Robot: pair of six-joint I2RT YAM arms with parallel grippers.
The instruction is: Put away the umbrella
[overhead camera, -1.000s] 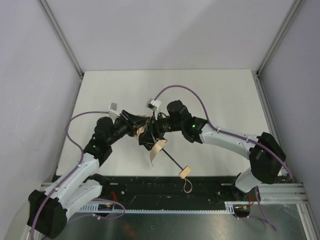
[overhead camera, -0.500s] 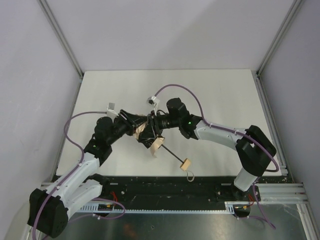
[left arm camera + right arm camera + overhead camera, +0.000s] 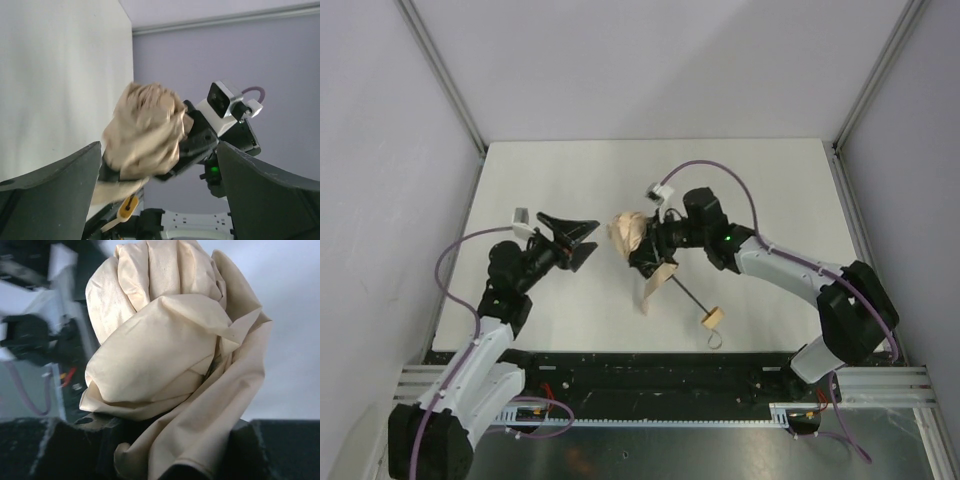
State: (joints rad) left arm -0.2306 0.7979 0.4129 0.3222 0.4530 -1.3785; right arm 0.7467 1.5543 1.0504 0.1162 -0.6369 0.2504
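Observation:
The umbrella is a crumpled beige bundle of canopy held above the table. Its thin black shaft slopes down right to the pale wooden handle, and a tan strap flap hangs below. My right gripper is shut on the folded canopy just under the bundle. In the right wrist view the fabric fills the frame between the dark fingers. My left gripper is open with nothing in it, a short way left of the bundle. The left wrist view faces the canopy.
The white table is boxed in by grey walls on the left, back and right. A black rail with the arm bases runs along the near edge. The handle's cord loop hangs near that rail.
My left gripper has opened, let go of the canopy and drawn back to the left. The right gripper, still gripping the umbrella, has shifted a little right with it.

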